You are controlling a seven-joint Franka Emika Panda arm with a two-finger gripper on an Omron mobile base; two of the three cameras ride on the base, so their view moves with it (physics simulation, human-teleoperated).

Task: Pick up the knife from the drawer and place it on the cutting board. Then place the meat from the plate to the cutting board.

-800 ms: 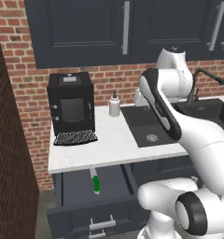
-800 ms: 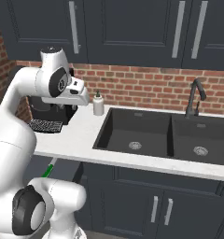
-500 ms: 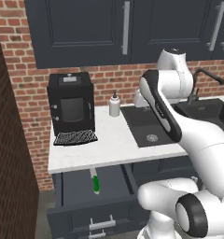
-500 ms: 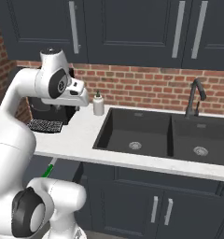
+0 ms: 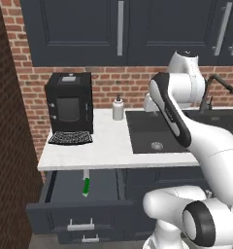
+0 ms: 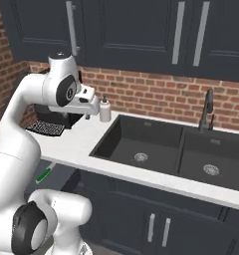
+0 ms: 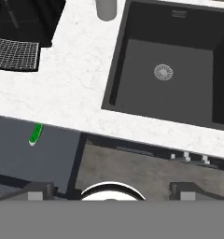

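The robot's hand [image 6: 93, 107] is raised above the white speckled tabletop [image 5: 111, 146], its two dark fingers spread wide apart with nothing between them. Seen from the hand, the tabletop lies directly below, and the dark grey double-basin sink [image 7: 170, 79] sits below and to one side, its round silver drain visible in the basin floor. On the opposite side of the hand stands a black box-shaped coffee machine [image 5: 69, 104] with a black mesh drip tray [image 7: 13, 53] at its foot. A small pale grey soap bottle [image 5: 118, 108] stands on the tabletop just beside the hand, between the coffee machine and the sink.

Well below the hand, under the tabletop edge, the wide dark grey drawer [image 5: 79, 206] stands pulled open. The small knife with a bright green handle and short pale blade [image 5: 85, 184] lies flat on the drawer floor, its blade partly hidden beneath the tabletop overhang. Hand and knife are well apart. Dark upper cabinets with silver bar handles [image 6: 179, 32] hang above a red brick wall [image 6: 156, 97].
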